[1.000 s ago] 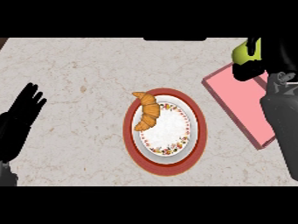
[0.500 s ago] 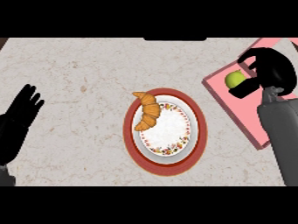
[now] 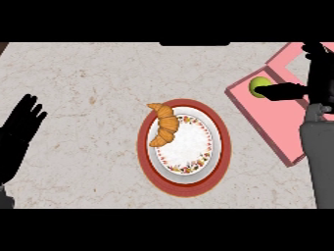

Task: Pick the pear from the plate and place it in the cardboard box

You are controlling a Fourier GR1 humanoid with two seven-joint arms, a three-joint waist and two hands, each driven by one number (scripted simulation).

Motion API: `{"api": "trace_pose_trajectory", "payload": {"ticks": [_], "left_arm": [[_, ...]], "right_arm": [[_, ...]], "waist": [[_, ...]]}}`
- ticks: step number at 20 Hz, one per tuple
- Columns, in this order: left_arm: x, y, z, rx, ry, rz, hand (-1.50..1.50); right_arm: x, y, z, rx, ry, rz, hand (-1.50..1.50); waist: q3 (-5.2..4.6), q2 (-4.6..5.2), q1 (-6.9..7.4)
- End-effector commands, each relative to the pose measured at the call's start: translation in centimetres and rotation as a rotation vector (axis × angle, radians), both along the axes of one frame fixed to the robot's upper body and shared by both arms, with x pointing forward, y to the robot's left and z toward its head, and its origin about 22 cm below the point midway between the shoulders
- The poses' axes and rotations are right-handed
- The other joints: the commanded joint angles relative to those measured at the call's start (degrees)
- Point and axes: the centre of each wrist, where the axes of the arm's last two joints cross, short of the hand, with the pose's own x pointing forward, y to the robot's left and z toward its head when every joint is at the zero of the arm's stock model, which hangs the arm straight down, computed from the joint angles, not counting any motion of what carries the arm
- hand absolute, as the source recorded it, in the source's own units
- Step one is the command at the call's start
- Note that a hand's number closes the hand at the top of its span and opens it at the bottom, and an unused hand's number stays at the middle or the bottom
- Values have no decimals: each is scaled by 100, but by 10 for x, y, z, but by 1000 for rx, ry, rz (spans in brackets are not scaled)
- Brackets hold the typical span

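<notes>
Speckled stone counter [image 3: 90, 78]. Right hand [image 3: 325, 81] over the pink box [image 3: 271, 122], fingers relaxed and apart, holding nothing. Pear [image 3: 258, 87] lies in the box at its thumb tip, just left of the palm. Further left: plate [image 3: 213, 147] carrying a croissant [image 3: 164, 129]. Left hand [image 3: 14, 139] open, resting far left.

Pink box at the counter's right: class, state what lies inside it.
A green pear lies inside the pink box, touched by the right hand. That hand and forearm cover only part of the interior.
</notes>
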Motion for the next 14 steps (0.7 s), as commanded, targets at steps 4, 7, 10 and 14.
{"api": "trace_pose_trajectory", "payload": {"ticks": [4,7,10,14], "left_arm": [[-3,8,12,10,-4,13,0],[-4,0,2,-5,-4,-11,0],[10,-12,0,-1,-5,-4,0],[-7,7,10,20,-2,-3,0]], "right_arm": [[-22,-47,15,256,-239,-101,-150],[-50,-77,20,263,-239,-141,-150],[-70,-101,23,320,-263,-130,-150],[-107,-124,19,339,-249,-113,-150]], "waist": [[1,-2,-13],[-4,-7,-38],[-4,-3,-57],[-4,-9,-26]]}}
